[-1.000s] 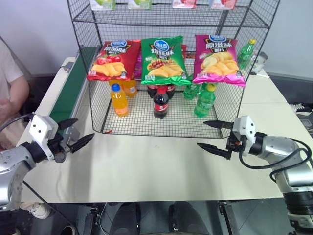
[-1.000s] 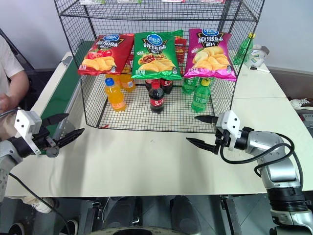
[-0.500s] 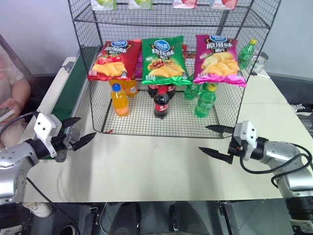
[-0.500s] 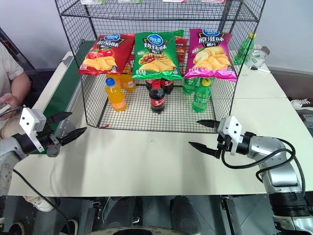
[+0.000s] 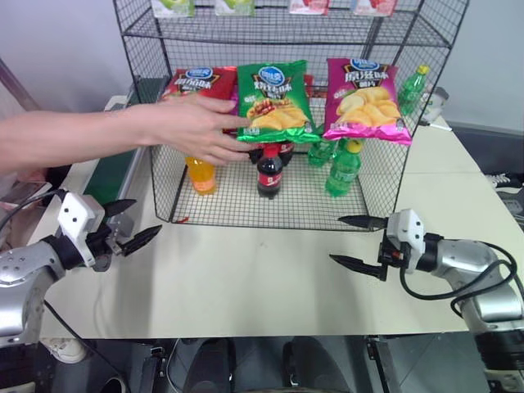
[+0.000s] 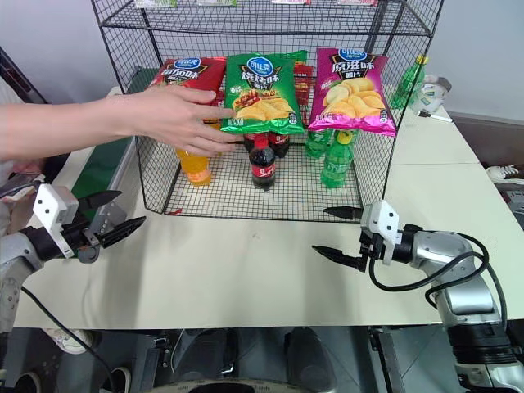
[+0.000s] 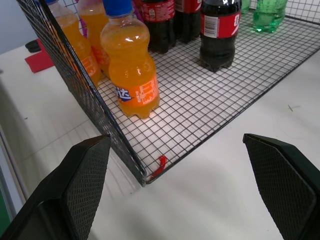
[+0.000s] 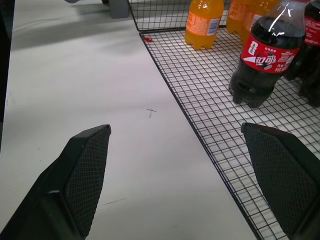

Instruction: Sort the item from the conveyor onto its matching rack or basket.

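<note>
1. Over the near left part of the counter (image 5: 246,278), the left tool (image 5: 129,223) hangs with its two black fingers spread wide and nothing between them, pointing toward the rack's front left corner.
2. Across from it on the right, the right tool (image 5: 358,242) is just as wide open and empty, aimed inward over the bare counter, near the front edge of the rack's bottom tier.
3. Beyond both tools stands the black wire rack (image 5: 385,176). On its lowest grid sit orange soda bottles (image 7: 131,70), cola bottles (image 5: 269,173) and green bottles (image 5: 344,169).
4. On the tier above, three chip bags lean at the front: a red bag (image 5: 193,79) on the left, the green chip bag (image 5: 273,100) in the middle, and a magenta bag (image 5: 363,98) on the right.
5. A person's hand (image 5: 196,128) reaches in from the left, in front of the red bag, with fingertips at the left edge of the green chip bag; whether they grip it I cannot tell.
6. Along the counter's left side runs the dark green conveyor (image 5: 115,160), partly covered by the person's arm.
</note>
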